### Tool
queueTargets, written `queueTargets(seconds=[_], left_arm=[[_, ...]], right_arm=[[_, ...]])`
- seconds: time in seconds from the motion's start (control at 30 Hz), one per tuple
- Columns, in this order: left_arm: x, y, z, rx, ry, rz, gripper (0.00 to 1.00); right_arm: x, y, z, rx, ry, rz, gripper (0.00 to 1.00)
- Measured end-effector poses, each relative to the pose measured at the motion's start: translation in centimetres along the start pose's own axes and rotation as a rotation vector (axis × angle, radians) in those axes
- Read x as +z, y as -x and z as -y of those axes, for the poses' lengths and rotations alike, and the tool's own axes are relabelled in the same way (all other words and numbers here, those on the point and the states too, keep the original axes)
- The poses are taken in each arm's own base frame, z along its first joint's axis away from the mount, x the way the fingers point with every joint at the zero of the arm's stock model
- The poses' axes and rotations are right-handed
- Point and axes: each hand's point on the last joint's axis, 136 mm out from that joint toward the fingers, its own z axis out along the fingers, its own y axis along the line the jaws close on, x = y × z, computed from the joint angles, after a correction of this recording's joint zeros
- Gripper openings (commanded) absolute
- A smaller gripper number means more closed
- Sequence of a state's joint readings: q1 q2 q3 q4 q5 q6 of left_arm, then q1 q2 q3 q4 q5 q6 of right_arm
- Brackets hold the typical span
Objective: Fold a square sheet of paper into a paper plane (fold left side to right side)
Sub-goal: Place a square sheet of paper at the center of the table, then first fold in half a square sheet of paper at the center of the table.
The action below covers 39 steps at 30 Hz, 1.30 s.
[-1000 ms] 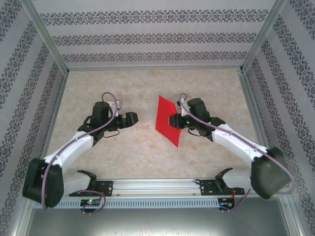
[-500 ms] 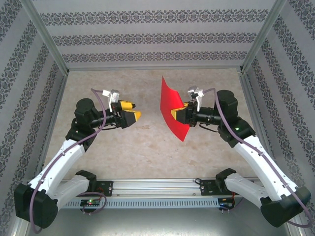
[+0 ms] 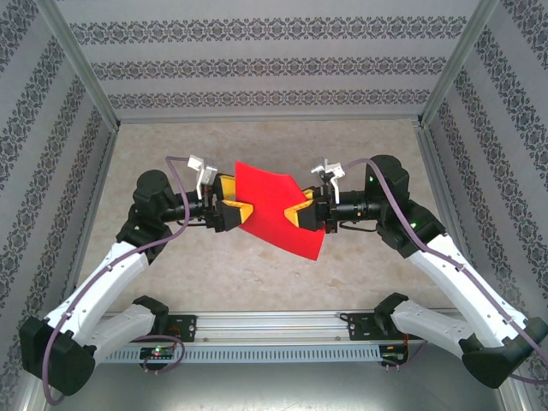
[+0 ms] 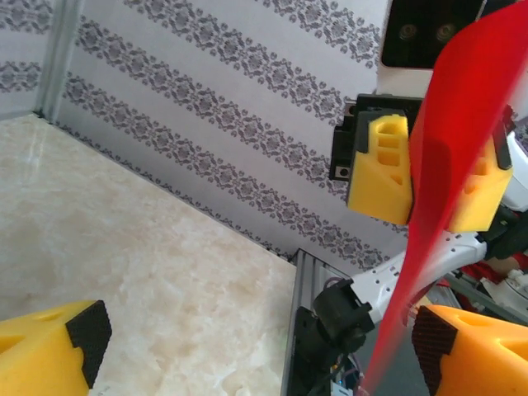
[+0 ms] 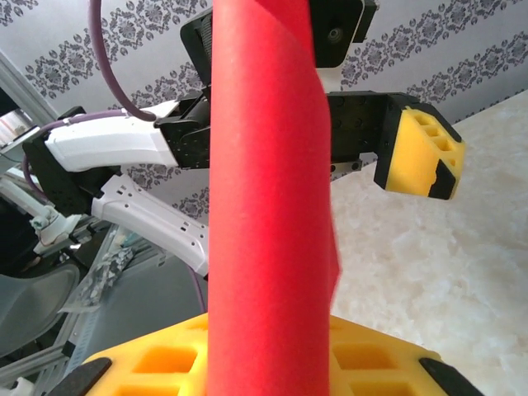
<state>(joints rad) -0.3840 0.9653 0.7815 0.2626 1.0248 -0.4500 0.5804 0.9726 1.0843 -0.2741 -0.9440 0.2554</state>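
1. Left claw of mine stands released, its yellow fingers spread wide, just left of centre in the overhead frame.
2. My right claw is clenched on the square sheet of thin bright red paper, gripping it near its right-hand edge, just right of centre.
3. The sheet hangs between my two claws, lifted clear of the beige marbled tabletop, with its lowest corner pointing toward the bottom of the frame.
4. Its left edge reaches in between my left claw's open fingers. I cannot tell whether either of them touches the paper.
5. From my left wrist the sheet shows nearly edge-on as a slanted red band down the right side of the frame. It passes just beside my finger at lower right, and the other finger sits far off at lower left.
6. In the upper right of that view, my right claw presses the sheet from both sides with its yellow fingers.
7. From my right wrist the sheet rises as a curved red column up the middle of the frame. One yellow finger of my left claw stands to the right of it.
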Motion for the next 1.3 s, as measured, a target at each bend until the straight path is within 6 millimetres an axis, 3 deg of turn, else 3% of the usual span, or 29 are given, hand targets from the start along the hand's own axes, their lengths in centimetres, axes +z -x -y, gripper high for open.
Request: queueTargets(seconds=[0.07,0.13,0.2,0.33,0.5,0.57,0.7,0.87,1.07,1.3], left_arm=[[0.2,-0.3,0.5,0.004,-0.024,-0.012,0.73],[0.4,-0.4,1.0,0.006,-0.047,-0.022,0.47],[0.4,-0.5,1.4,0.010,-0.060,-0.026,0.29],[0.5,-0.5,1.6,0.021,-0.066,-0.027,0.07],[0.5,-0.6,0.3,-0.007,0.001,-0.017,0.02],[0.6,-0.9,-0.7,-0.039,0.050,-0.018,0.01],[0.8,-2.4,-3.9,-0.138,0.171,-0.045,0.01],[1.2,-6.8,-8.7,-0.304,0.319,-0.136,0.02],[1.2,-13.0,-13.6,-0.492,0.470,-0.277,0.02],[0.4,-20.1,-17.6,-0.664,0.613,-0.443,0.00]], right_arm=[[0.1,-0.1,0.1,0.003,-0.002,-0.003,0.28],[0.1,-0.2,0.5,0.002,-0.019,-0.008,0.29],[0.0,-0.4,1.0,0.005,-0.046,-0.010,0.30],[-0.5,-0.3,2.9,0.020,-0.136,0.003,0.41],[-2.1,-0.2,6.4,0.033,-0.325,0.033,0.61],[-3.1,-0.6,8.0,0.042,-0.425,0.042,0.77],[-5.5,-2.0,11.6,0.085,-0.626,0.056,0.97],[-7.7,-5.4,15.0,0.175,-0.813,0.029,0.98],[-8.7,-8.0,16.7,0.247,-0.912,-0.004,0.98],[-7.5,-11.3,18.3,0.406,-0.894,-0.035,0.95]])
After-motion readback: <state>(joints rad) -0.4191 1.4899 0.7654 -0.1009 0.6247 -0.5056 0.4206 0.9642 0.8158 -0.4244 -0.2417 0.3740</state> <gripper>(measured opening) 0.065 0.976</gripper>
